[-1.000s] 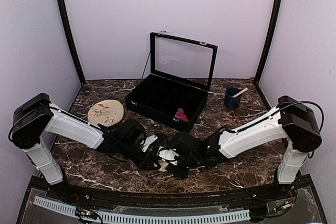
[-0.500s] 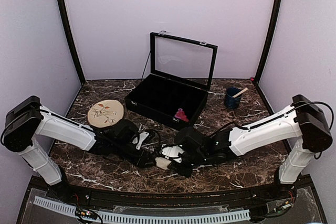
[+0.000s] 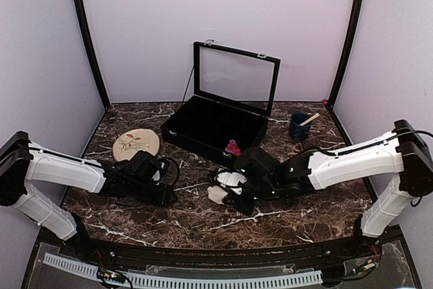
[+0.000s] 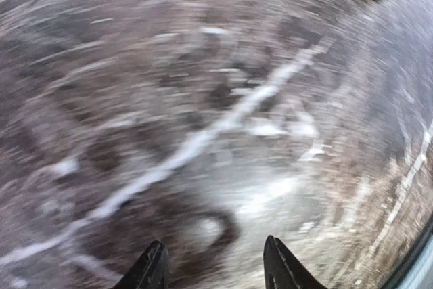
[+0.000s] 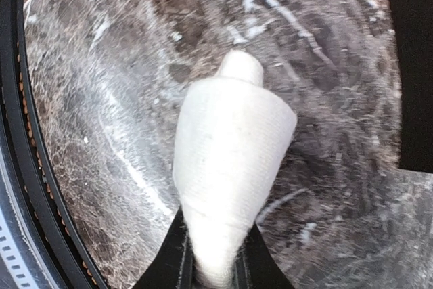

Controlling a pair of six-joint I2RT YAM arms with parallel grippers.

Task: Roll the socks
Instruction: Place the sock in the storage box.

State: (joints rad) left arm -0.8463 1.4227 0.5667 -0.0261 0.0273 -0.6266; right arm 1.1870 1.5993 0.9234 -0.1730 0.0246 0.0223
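The right gripper point(image 5: 213, 262) pinches the rolled cream sock point(image 5: 230, 160) mid-table point(image 3: 304, 214), the left gripper point(image 4: 216, 269) is spread and empty at left, so the roll looks finished and next comes setting it down without unrolling.

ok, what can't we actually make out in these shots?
- Left wrist view: motion blur smears the table. Only the tips of the left gripper read clearly.
- Right wrist view: the lower end of the cream sock is hidden inside the right gripper.
- Top view: the pink sock is too small to show its pattern, and the front wall of the case hides its base.
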